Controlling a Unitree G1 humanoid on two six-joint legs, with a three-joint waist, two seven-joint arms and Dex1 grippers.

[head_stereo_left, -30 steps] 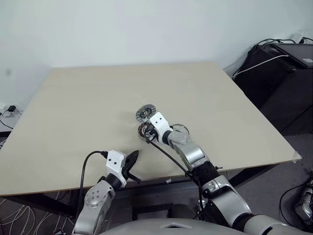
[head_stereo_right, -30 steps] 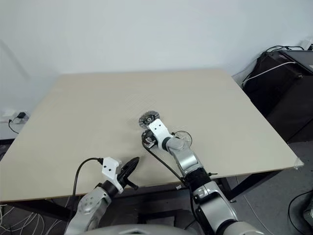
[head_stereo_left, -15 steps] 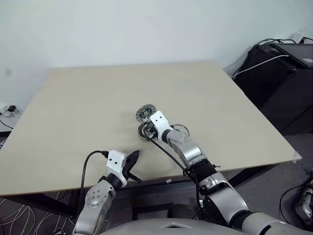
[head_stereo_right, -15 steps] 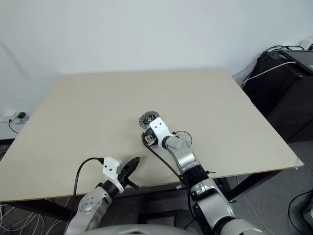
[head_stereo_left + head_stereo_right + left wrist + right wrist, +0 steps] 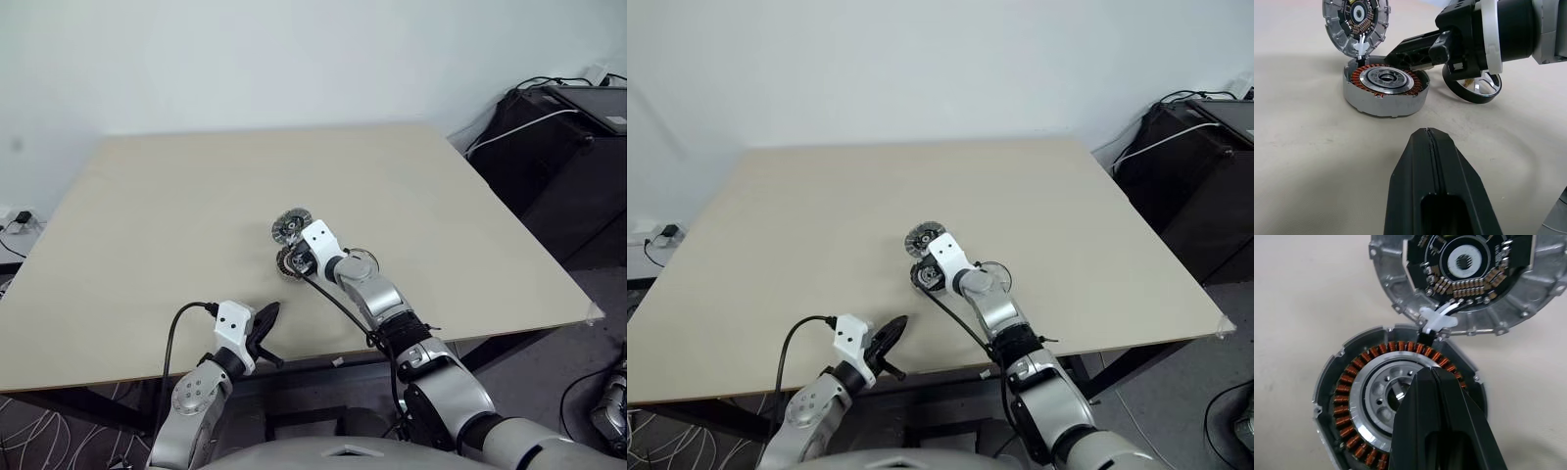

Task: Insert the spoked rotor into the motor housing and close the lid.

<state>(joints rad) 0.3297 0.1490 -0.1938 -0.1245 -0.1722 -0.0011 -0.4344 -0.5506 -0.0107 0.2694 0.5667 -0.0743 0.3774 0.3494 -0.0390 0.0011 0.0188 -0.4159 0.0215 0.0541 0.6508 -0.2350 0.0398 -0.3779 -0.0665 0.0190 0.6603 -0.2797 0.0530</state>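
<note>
The motor housing (image 5: 1385, 88) lies flat near the middle of the table (image 5: 176, 215), its copper windings facing up around a pale centre. The lid (image 5: 1355, 19) leans just behind it, dark inner face showing, joined to it by a small white piece. My right gripper (image 5: 1425, 374) is shut with nothing held, its tip hovering over the housing's centre. The spoked rotor (image 5: 1484, 87), a shiny ring, lies on the table right of the housing, partly behind my right wrist. My left gripper (image 5: 1427, 132) is shut and empty at the table's near edge, pointing at the housing.
Black equipment with cables (image 5: 568, 127) stands on the floor beyond the table's right edge. A wall socket with plugs (image 5: 15, 220) sits low at the far left. The table's front edge (image 5: 323, 357) runs close under my left gripper.
</note>
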